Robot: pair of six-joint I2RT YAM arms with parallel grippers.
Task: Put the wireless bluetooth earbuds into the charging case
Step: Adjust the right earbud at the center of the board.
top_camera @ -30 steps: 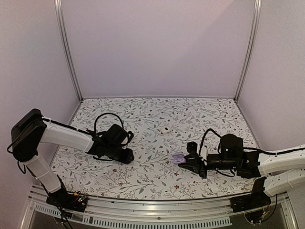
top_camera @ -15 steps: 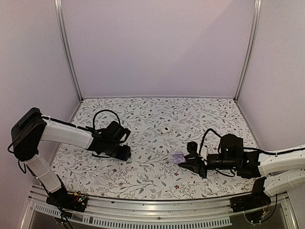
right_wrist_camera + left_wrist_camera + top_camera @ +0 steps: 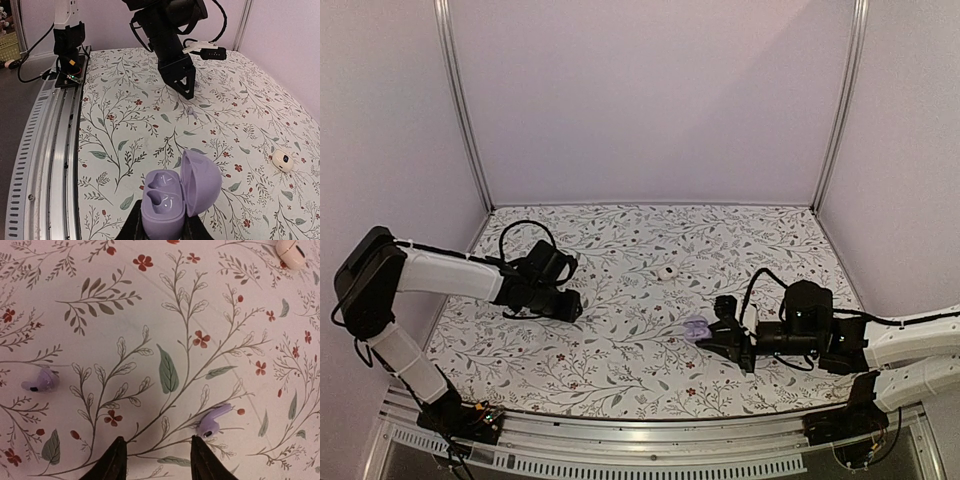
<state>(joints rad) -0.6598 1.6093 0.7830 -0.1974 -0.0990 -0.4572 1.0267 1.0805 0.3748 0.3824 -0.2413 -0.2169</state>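
On the bench (image 3: pixel 150 300): two lilac earbuds lie loose on flowered cloth, well apart from each other and from their case.
Near earbud (image 3: pixel 215 421): on its side, just beside one tip of the left fingers, outside the gap between them.
Far earbud (image 3: pixel 40 381): off toward the other side of the wrist view.
Left fingers (image 3: pixel 572 306): spread partway, nothing between them, low over the cloth.
Charging case (image 3: pixel 175 200): lilac, lid open, both sockets empty, pinched at its base by the right fingers (image 3: pixel 712 334), across the bench from the earbuds.
White case (image 3: pixel 291 252): small and rounded, lying apart.
Risk: closing from this spot would likely shut on nothing beside the near earbud. So small and smooth a piece could also slip out while carried to the case.
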